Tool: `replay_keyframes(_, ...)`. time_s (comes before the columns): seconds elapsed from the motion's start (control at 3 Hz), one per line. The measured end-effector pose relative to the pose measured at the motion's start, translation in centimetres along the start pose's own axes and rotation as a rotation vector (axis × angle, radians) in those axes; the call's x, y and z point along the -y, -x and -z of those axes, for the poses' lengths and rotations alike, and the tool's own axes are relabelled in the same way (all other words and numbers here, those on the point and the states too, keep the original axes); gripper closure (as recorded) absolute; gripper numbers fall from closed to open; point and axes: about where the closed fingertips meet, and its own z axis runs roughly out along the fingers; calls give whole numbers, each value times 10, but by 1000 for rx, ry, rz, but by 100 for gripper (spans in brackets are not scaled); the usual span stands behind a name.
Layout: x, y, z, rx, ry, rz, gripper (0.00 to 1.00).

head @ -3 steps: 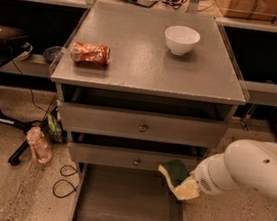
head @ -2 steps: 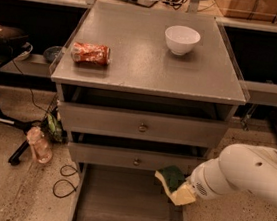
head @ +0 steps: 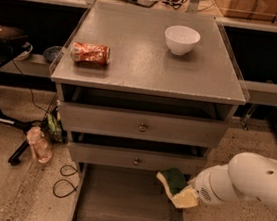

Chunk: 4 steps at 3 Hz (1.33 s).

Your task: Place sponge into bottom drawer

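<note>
The sponge [head: 173, 185], pale yellow with a dark green layer, is held at the end of my white arm, over the right rear part of the pulled-out bottom drawer [head: 117, 200]. The gripper [head: 181, 191] is at the sponge, only its fingertips hidden behind it. The drawer's flat grey bottom shows bare below it.
A grey cabinet top [head: 150, 58] holds a white bowl [head: 181, 39] and an orange-red drink can [head: 89, 53]. Two shallower drawers with round knobs [head: 142, 127] are above the open one. A plastic bottle [head: 39, 144] and cables lie on the floor at left.
The arm with the sponge has shifted slightly down, over the open bottom drawer.
</note>
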Motion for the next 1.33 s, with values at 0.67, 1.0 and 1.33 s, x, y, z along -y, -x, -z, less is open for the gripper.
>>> replay_keyframes(0.67, 3, -18, -31, 16, -15, -67, 100)
replay_keyframes(1.0, 3, -24, -56, -13, -67, -81, 100)
replay_keyframes(1.33, 2, -22, -118, -122, -95, -89, 100)
